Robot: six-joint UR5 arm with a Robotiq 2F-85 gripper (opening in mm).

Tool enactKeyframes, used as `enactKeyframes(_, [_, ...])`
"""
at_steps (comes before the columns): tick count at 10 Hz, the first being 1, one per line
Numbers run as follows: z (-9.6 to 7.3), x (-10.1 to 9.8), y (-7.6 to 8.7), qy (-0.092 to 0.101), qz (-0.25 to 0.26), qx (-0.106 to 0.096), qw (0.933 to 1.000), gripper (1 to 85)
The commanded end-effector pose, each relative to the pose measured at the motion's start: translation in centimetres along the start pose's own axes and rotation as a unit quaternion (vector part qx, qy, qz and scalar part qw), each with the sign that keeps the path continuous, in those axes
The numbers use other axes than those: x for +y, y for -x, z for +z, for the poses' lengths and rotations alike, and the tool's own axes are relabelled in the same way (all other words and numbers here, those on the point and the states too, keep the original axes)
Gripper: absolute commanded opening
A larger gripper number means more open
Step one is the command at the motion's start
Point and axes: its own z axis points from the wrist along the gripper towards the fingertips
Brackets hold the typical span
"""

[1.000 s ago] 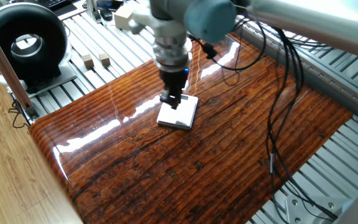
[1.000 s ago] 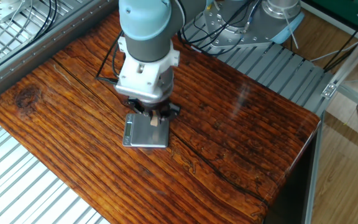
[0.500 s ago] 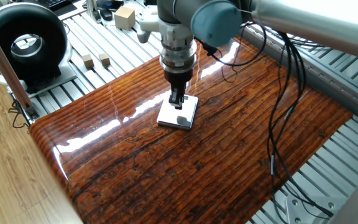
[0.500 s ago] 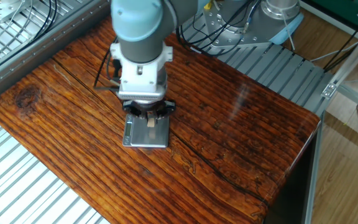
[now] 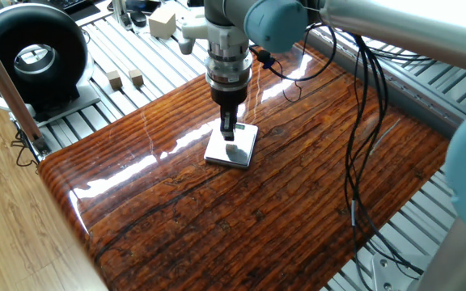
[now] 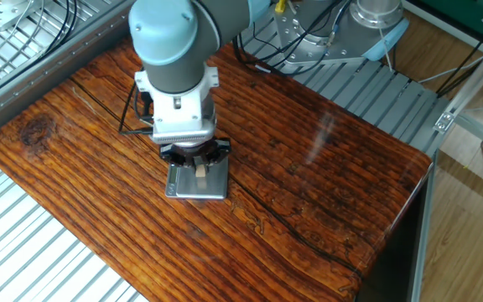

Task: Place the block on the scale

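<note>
At the far left of one fixed view a black ring-shaped device (image 5: pixel 31 52) sits on the slatted metal bench (image 5: pixel 128 97), and just to its right lie two spare small wooden cubes (image 5: pixel 125 78), with a larger pale beige cube (image 5: pixel 162 22) further back; none of these is the task's piece. Moving right onto the glossy wood-grain tabletop (image 5: pixel 298 202), the scale (image 5: pixel 231 146) lies flat near the middle, a white slab apart from everything else. Directly over it hangs the gripper (image 5: pixel 228 129), pointing straight down, its fingers drawn narrow. In the other fixed view the gripper (image 6: pixel 199 168) shows a sliver of light wood between its fingertips: that is the block (image 6: pixel 200 169), pinched and poised over the scale (image 6: pixel 198 181), whose grey display strip (image 6: pixel 173 176) lies at the left edge. Whether the block already touches the platform cannot be told from either angle. To finish this step well, I judge the arm should descend slowly and vertically until the block rests on the middle of the platform, away from the display edge, then part the fingers only slightly so the tiny cube is not flicked aside, and lift straight up. Black cables (image 5: pixel 362 121) trail to the right, well apart from the work.
</note>
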Motion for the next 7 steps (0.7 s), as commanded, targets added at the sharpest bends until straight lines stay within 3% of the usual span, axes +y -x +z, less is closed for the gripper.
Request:
enactKeyframes(1, [0.2,-0.7,0.4,0.001,-0.005,-0.007,1.0000,1.0])
enactKeyframes(3, [0.3,0.1,0.5,0.017,0.004,-0.009,0.9998,3.3])
enactKeyframes(7, [0.2,0.2,-0.4,0.023,0.009,-0.007,0.9997,6.3])
